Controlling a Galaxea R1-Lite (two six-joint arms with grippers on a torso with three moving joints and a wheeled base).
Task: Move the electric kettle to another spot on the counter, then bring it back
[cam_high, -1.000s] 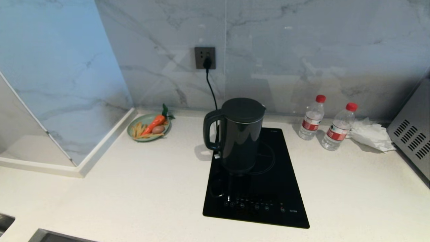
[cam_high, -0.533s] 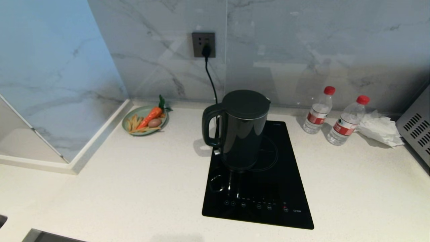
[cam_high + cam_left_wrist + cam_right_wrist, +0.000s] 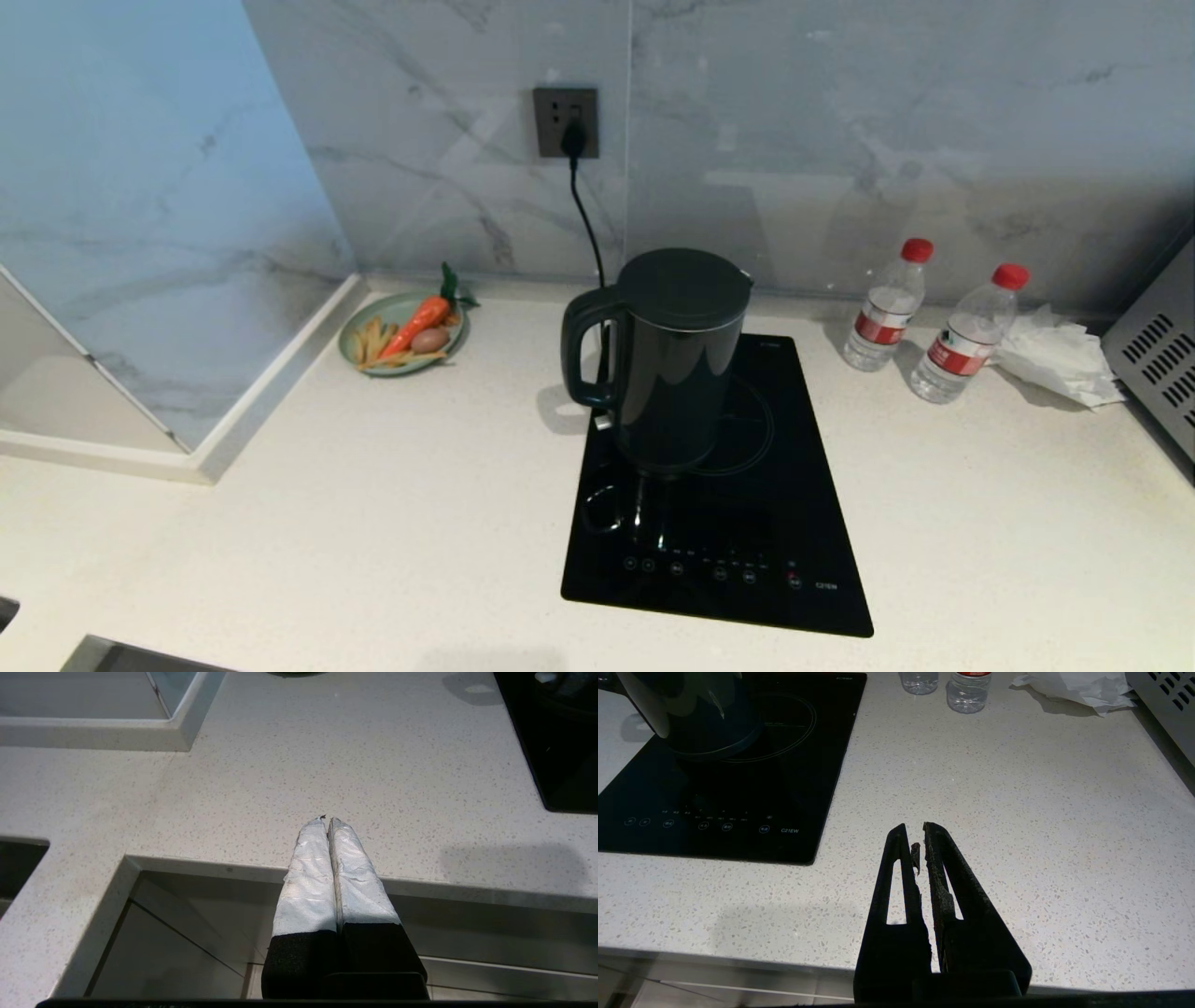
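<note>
One electric kettle [image 3: 674,359] stands upright on the black cooktop panel [image 3: 738,532], over the left part of its ring marking, its long axis vertical. Its loop handle faces the robot's left and the small spout faces right and toward the wall; the flat round lid is shut. A single dark cord [image 3: 586,219] runs from behind it up to one wall socket [image 3: 566,121].

Both grippers are well short of the kettle, near the front edge of the counter [image 3: 392,523], and neither shows in the head view. The left gripper [image 3: 326,821], its two fingers wrapped in silver tape and pressed together with nothing between them, hangs above the counter's front lip to the left of the cooktop. The right gripper [image 3: 914,828] has its two black fingers nearly together, only a thin slit between them, holding nothing; it sits off the cooktop's front right corner, with the kettle ahead and to its left.

Two water bottles [image 3: 885,303] with red caps stand right of the cooktop, beside one crumpled white cloth [image 3: 1055,359]. One green plate [image 3: 403,333] holding a toy carrot lies to the left, near the wall.
</note>
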